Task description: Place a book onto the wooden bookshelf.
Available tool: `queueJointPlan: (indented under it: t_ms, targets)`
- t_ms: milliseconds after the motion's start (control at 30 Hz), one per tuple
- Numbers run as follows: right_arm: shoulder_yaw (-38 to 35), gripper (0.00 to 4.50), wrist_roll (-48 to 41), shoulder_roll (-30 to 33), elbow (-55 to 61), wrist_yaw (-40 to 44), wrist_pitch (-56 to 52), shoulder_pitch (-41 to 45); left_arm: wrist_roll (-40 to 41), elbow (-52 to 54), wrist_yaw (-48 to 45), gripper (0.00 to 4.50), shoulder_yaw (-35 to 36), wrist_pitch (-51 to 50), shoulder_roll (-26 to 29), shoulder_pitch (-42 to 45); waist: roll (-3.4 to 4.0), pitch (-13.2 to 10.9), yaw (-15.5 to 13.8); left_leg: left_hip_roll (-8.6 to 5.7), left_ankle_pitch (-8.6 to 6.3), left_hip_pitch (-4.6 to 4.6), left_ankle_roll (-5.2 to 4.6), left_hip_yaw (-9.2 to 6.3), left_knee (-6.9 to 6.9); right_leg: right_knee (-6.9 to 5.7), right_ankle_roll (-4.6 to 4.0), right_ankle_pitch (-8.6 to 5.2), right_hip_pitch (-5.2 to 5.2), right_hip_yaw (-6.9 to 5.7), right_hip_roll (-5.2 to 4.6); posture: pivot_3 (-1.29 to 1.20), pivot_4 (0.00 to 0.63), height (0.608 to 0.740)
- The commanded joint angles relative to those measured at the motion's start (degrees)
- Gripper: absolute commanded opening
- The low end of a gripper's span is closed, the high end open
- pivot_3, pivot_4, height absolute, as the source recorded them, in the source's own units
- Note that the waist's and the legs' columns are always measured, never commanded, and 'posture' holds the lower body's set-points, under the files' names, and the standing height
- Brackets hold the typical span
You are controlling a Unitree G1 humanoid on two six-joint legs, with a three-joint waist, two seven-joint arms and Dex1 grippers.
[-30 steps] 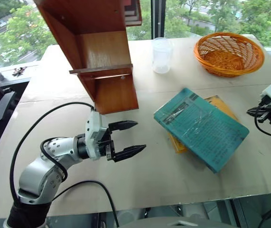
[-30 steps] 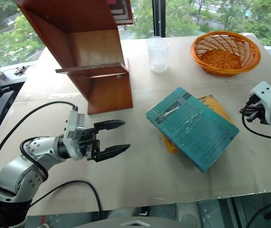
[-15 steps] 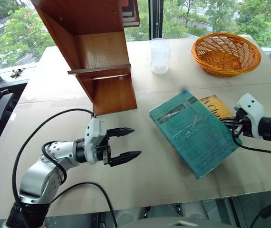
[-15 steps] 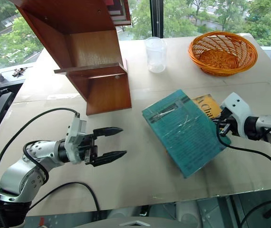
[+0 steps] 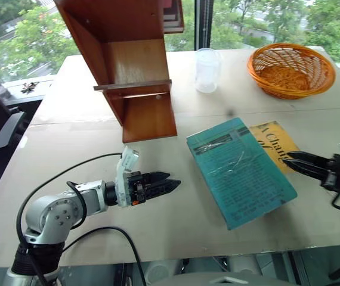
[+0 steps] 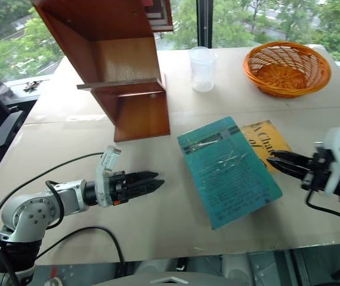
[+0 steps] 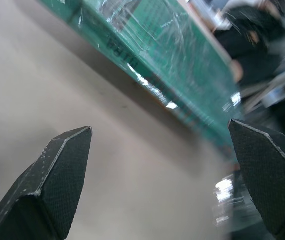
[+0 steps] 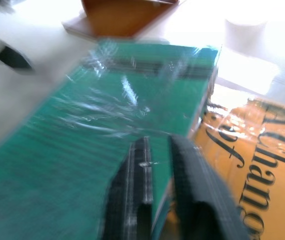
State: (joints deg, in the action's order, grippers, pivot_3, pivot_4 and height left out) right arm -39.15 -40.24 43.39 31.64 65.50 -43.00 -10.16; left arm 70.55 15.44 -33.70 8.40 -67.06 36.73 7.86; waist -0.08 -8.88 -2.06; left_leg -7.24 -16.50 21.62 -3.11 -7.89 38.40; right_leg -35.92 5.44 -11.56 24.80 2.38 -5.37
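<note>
The teal book (image 5: 240, 170) lies on the counter (image 5: 176, 232), unshelved; left fingers (image 7: 65, 175) spread empty, right fingers' (image 8: 132, 200) state unclear.

The book (image 5: 240, 169) is teal-green with small dark print under glossy wrap; the one beneath (image 5: 275, 141) is yellow with large dark lettering. The bookshelf (image 5: 134, 71) is reddish-brown wood, the basket (image 5: 290, 69) orange wicker, the desk (image 5: 68, 155) pale beige.

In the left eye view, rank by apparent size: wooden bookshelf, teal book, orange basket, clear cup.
1. wooden bookshelf, though cut off at the top edge
2. teal book
3. orange basket, farther from the camera, so its true size is unsure
4. clear cup
</note>
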Motion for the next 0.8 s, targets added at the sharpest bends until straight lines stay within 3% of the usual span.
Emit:
queueJointPlan:
  t_ms: [33, 133, 167, 400, 800]
  targets:
    - [-4.9, 2.78, -4.7, -0.9, 5.1, 4.6, 5.1, -5.2, 11.2, -6.9, 9.9, 4.50, 1.1, -7.8, -2.6, 2.8, -0.01, 0.0, 0.5, 0.05, -0.01, -0.07, 0.01, 0.01, 0.00, -0.02, 0.00, 0.00, -0.06, 0.02, 0.04, 0.00, 0.150, 0.740]
    - [-6.6, 4.26, -5.9, -1.8, 7.4, 5.6, 9.2, -9.2, 15.1, -11.6, 16.3, 4.50, 0.2, -9.7, -6.3, 5.2, -0.02, 0.0, 1.2, 0.06, -0.01, -0.19, 0.02, 0.02, 0.00, -0.16, -0.04, 0.03, -0.11, 0.05, 0.05, 0.00, 0.150, 0.740]
    - [-6.9, 4.42, -6.4, -1.9, 7.9, 5.3, 10.0, -9.9, 15.4, -12.6, 18.1, 4.50, -0.1, -9.7, -7.7, 5.8, -0.03, 0.0, 1.1, 0.06, -0.01, -0.23, 0.03, 0.04, 0.01, -0.20, -0.04, 0.03, -0.13, 0.06, 0.03, 0.00, 0.150, 0.740]
    - [-8.5, 4.42, -8.1, -1.3, 9.3, 4.9, 15.9, -12.5, 17.8, -18.4, 26.2, 4.50, -0.4, -8.4, -16.7, 9.5, -0.09, 0.1, 0.8, 0.05, -0.09, -0.89, 0.17, 0.10, 0.00, -0.20, -0.04, 0.02, -0.77, 0.09, -0.03, 0.00, 0.150, 0.740]
    - [-5.6, 4.42, -12.7, 12.9, -3.2, 11.6, 14.0, -2.3, 16.3, -20.6, 28.3, 4.50, -1.3, -8.7, -21.9, 12.2, -0.17, 0.1, 0.5, 0.06, -0.05, -0.88, 0.09, 0.09, -0.02, -0.03, -0.05, 0.02, -0.83, 0.06, -0.21, 0.00, 0.150, 0.740]
